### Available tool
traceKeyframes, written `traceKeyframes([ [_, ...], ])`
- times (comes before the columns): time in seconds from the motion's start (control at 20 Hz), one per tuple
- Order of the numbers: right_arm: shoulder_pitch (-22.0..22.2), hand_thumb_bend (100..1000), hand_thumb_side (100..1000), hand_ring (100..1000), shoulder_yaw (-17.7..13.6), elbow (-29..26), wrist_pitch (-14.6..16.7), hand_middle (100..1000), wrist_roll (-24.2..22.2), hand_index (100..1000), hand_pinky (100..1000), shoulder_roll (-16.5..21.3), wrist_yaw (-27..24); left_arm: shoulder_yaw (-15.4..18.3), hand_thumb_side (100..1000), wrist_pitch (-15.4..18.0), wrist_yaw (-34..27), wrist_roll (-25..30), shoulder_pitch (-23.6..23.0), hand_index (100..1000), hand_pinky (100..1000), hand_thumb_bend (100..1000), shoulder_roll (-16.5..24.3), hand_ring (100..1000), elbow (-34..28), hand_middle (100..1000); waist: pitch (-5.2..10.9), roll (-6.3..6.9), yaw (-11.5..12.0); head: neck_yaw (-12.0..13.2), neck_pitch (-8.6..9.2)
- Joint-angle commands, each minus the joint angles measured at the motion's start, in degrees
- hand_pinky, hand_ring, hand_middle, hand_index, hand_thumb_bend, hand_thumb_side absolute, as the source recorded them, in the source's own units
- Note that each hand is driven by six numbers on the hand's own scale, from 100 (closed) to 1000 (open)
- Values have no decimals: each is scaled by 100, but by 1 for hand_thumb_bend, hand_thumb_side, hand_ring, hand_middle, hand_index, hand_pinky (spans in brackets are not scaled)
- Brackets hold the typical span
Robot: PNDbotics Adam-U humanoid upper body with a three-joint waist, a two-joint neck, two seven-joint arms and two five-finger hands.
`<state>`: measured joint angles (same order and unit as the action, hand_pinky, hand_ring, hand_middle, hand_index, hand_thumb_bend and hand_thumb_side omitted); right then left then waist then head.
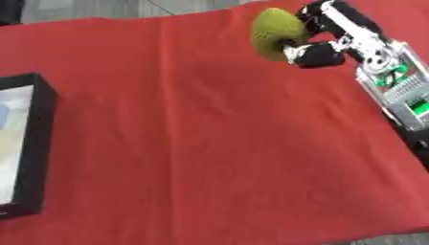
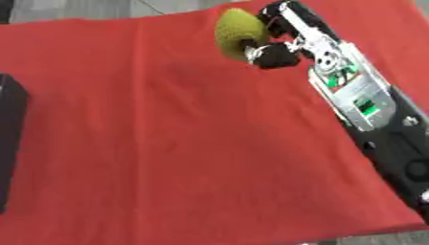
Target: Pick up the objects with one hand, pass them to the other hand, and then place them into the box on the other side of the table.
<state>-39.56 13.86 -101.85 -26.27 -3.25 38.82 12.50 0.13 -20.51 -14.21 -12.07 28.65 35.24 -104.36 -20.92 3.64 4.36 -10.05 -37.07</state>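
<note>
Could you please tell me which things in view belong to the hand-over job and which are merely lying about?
Belongs to the job:
- yellow-green round object, held in the right hand
- black box at the table's left edge

Just there:
- red tablecloth; nothing else lies on it
</note>
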Motion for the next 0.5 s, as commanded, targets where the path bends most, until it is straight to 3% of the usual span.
traceKeyframes([
  [0.05,72,100,100,607,-15,-471,-14,564,297,541,735,-57,-58,-49,602,38,73,88,158,723,898,514,302,722,-54,697,181,12,-1,46,71],
  [0.5,349,100,100,570,393,-814,34,563,1114,538,712,-636,-81,-461,607,-18,185,634,539,736,890,515,581,724,-94,701,217,48,-3,100,43],
])
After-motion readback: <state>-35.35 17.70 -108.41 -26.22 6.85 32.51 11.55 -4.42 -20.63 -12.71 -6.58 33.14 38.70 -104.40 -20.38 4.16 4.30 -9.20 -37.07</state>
